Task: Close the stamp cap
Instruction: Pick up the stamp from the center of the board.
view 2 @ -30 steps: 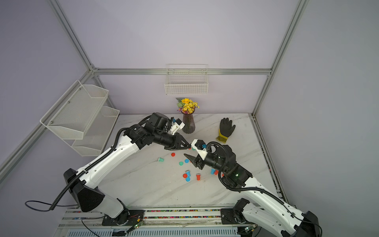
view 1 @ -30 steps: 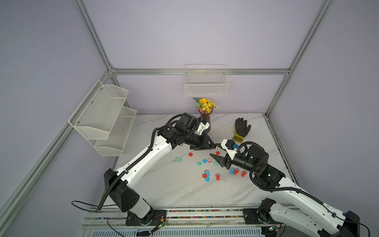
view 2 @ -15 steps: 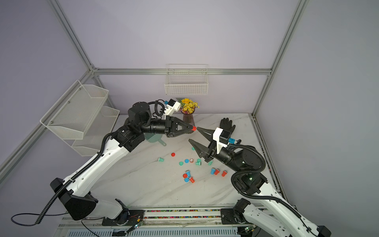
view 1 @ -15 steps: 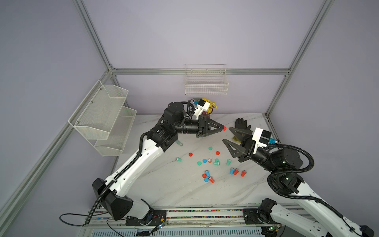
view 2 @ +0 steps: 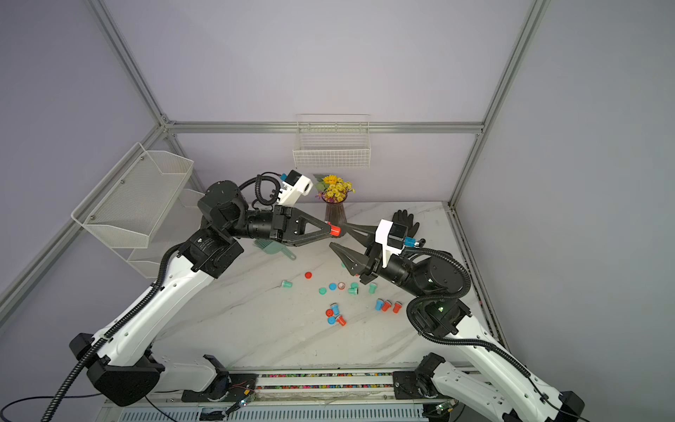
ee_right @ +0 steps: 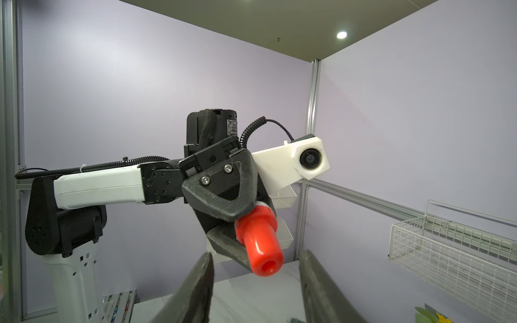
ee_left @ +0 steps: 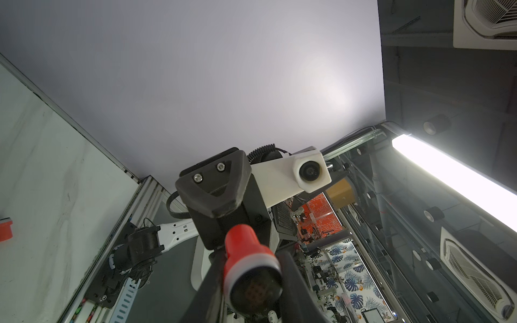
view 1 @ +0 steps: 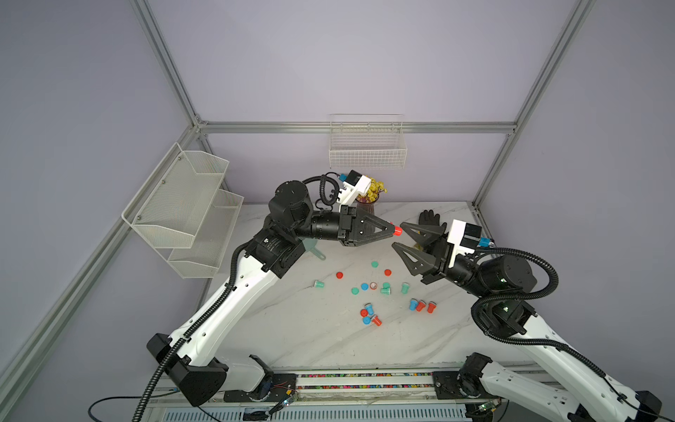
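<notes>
- Both arms have come up off the white marble tabletop (view 1: 292, 329). A second ago they were lower, but already well above the scattered small coloured stamps and caps (view 1: 385, 290); now they face each other tip to tip in mid-air.
- The left gripper (view 1: 391, 231) is clamped on the red plastic stamp with a white band (view 1: 397, 230). It's held well above the table, narrow hollow handle end pointing at the right gripper (view 1: 398, 234).
- Right jaws are apart, narrower than a second ago. In the right wrist view the handle end sits just above the gap, with no contact visible.
- Looks like a handover or regrasp, not capping yet. The wide end shows a dark dotted face (ee_left: 256, 290), so it's probably still uncapped.
- Hard to make out:
  - In both top views the right fingertips overlap the stamp, so I can't tell whether they touch.
  - The left fingers are cut off at the edge of the left wrist view.
  - I can't tell which loose red disc (view 1: 339, 275) on the table is the matching cap.
  - The black glove (view 1: 428, 217) is half hidden behind the right gripper.
</notes>
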`<action>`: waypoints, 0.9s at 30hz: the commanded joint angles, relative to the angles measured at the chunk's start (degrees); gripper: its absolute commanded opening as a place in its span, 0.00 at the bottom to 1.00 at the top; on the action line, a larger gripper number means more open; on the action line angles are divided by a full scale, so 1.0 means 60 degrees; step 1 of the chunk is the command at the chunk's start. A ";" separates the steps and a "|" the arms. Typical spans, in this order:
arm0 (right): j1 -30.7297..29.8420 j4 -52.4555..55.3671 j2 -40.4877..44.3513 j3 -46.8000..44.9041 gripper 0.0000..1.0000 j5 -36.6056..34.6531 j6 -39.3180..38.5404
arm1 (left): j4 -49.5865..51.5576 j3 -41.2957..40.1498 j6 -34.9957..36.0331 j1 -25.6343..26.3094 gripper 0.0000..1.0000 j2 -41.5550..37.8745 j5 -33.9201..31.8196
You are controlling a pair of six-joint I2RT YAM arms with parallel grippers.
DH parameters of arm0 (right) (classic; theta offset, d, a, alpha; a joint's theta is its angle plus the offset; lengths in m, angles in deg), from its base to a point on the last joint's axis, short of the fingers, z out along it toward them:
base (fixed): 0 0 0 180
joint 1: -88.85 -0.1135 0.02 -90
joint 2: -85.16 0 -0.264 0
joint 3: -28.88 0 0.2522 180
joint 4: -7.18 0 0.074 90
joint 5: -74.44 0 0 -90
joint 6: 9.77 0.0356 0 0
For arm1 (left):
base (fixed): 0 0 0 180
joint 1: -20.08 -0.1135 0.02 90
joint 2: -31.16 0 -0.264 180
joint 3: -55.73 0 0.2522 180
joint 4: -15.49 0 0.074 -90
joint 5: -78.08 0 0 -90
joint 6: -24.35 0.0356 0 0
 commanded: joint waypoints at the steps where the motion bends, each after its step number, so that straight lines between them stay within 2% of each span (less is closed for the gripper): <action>1: -0.0028 -0.0478 -0.0014 0.0305 0.48 0.0387 0.0128 | -0.0594 -0.0093 -0.0273 -0.0060 0.14 -0.0203 0.0471; 6: -0.0029 -0.0554 -0.0176 0.0380 0.37 0.0681 0.0128 | -0.0613 -0.0156 -0.0298 -0.0065 0.14 -0.0208 0.0618; 9: -0.0029 -0.0504 -0.0267 0.0404 0.34 0.0741 0.0128 | -0.0778 -0.0156 -0.0422 -0.0057 0.14 -0.0179 0.0648; 14: -0.0025 -0.0552 -0.0309 0.0296 0.34 0.0700 0.0019 | -0.1338 -0.0185 -0.0817 -0.0052 0.13 -0.0138 0.0707; 17: -0.0029 -0.0590 -0.0342 0.0305 0.26 0.0680 -0.0002 | -0.1385 -0.0227 -0.0844 -0.0049 0.13 -0.0122 0.0773; 22: -0.0030 -0.0609 -0.0420 0.0408 0.26 0.0734 -0.0037 | -0.1524 -0.0374 -0.0957 -0.0043 0.13 -0.0100 0.0837; 27: -0.0029 -0.0719 -0.0420 0.0424 0.31 0.0742 -0.0015 | -0.1481 -0.0443 -0.0983 -0.0051 0.12 -0.0072 0.0854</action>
